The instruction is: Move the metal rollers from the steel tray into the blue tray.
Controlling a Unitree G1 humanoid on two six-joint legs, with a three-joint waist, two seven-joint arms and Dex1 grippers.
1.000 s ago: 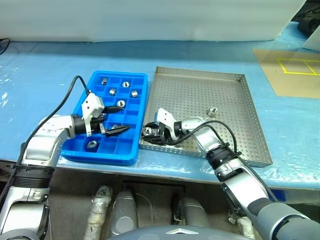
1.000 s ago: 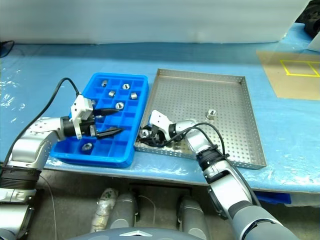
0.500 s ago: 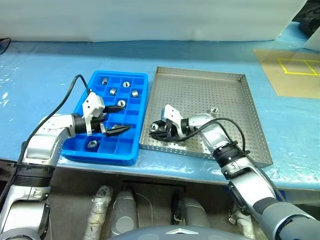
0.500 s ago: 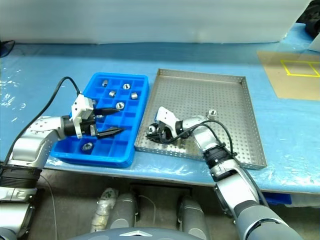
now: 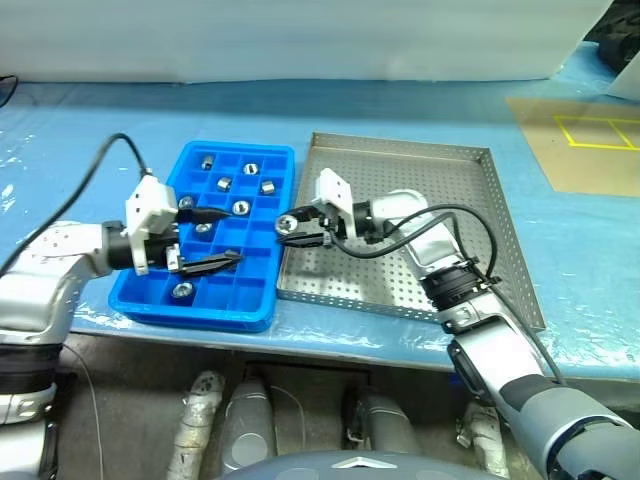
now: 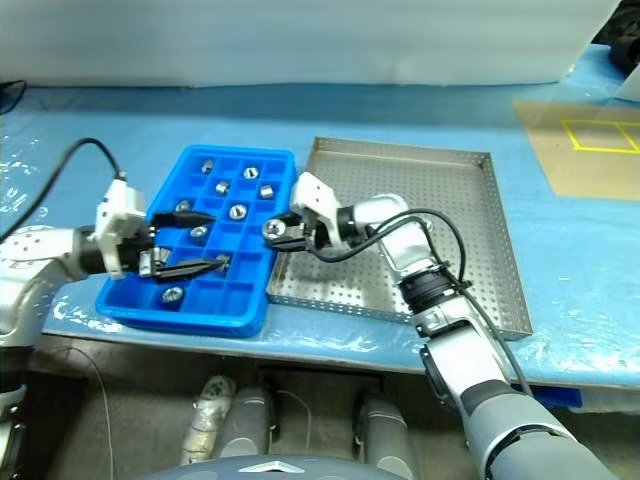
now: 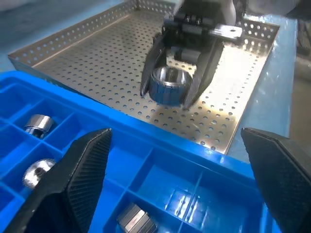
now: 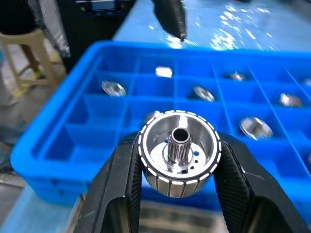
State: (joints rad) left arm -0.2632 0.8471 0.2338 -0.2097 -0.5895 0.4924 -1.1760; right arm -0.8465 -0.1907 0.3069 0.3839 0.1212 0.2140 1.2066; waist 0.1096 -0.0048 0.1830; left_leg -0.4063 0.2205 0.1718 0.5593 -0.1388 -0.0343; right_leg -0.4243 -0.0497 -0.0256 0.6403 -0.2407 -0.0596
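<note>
Several metal rollers (image 5: 241, 208) are lying in separate compartments of the blue tray (image 5: 158, 290), and another roller (image 5: 287, 223) is sitting clamped between the fingers of the right gripper (image 5: 289, 227). The steel tray (image 5: 500, 215) is lying just beside the blue tray on the robot's right, and no roller can be made out on its perforated floor. The right arm is reaching leftward across the steel tray's near left corner, holding its roller in the air right at the blue tray's right edge. The left gripper (image 5: 218, 238) is hovering over the blue tray's middle, pointing right, its two black fingers spread wide apart around nothing.
</note>
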